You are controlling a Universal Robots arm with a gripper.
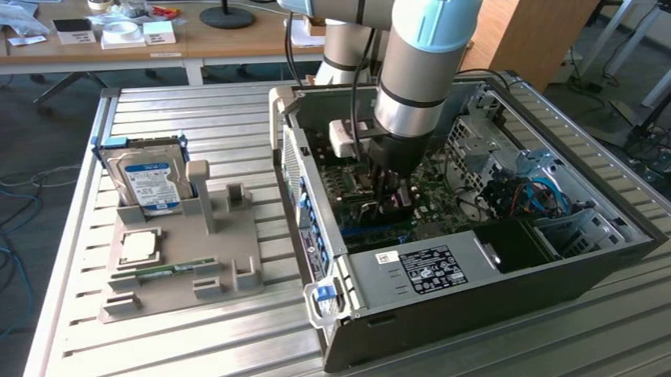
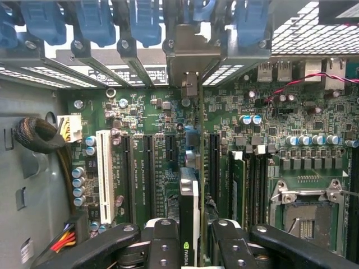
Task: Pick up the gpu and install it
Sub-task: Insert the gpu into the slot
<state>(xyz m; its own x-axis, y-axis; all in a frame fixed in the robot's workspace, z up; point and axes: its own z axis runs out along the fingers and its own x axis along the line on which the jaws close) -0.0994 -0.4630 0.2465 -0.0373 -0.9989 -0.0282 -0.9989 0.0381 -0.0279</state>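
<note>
Holding the gpu [image 2: 189, 224] edge-on between closed fingers [image 2: 162, 246], the hand [image 1: 390, 196] is sitting inside the open case [image 1: 441, 306] on the worktop [image 1: 210, 338]. Card's long axis is running along the motherboard slots [image 2: 147, 168], bracket [image 2: 193, 56] at the rear openings.

The dark green motherboard [image 2: 168, 120] is dotted with silver capacitors, and one long white slot [image 2: 104, 174] runs beside rows of black ones. Blue plastic latches [image 2: 90, 22] line the silver metal slot frame. The black gpu [image 2: 189, 221] shows a white edge and a small green logo, clamped between the black gripper [image 2: 190, 244] fingers. Outside, the silver hard drive with blue-white label [image 1: 149, 182] stands in a grey moulded holder [image 1: 173, 263] on the pale ribbed metal table [image 1: 210, 345]. The arm [image 1: 425, 63] is grey with a light-blue joint.
</note>
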